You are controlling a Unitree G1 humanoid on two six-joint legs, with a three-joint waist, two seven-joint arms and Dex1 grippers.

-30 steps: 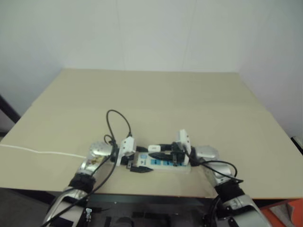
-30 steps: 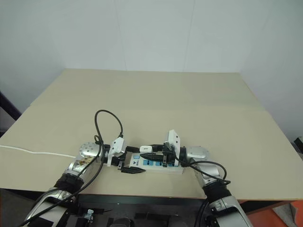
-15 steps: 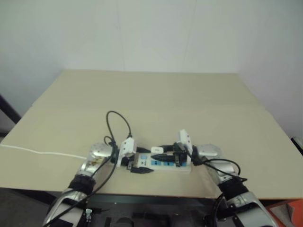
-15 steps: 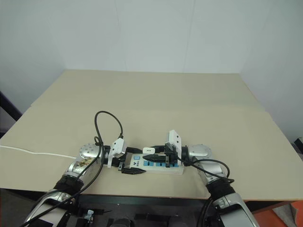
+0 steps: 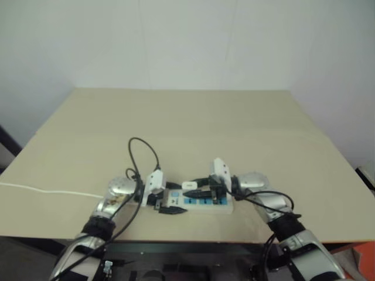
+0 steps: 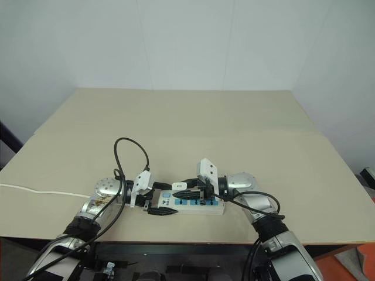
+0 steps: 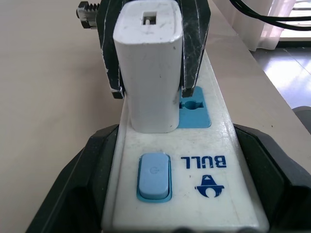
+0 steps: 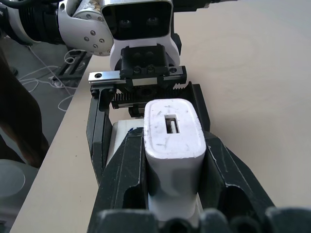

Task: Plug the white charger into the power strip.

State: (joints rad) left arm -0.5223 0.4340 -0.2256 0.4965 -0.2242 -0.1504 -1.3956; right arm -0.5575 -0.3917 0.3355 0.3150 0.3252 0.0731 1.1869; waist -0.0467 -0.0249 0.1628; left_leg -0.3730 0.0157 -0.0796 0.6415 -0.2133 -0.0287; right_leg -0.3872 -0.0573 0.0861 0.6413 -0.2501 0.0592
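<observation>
**Charger stands on the strip**

The right gripper squeezes the white charger — it stands upright on the power strip, beside the blue switch. The left gripper clamps the strip's end on the tabletop.

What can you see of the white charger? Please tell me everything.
The white charger is a small rounded block, plastic by its look, lightly scuffed, with a rectangular port in its top face. It stands upright on the power strip, at the socket beside the blue switch. The right gripper is shut on its two sides. Whether its pins are fully seated cannot be told.
</observation>
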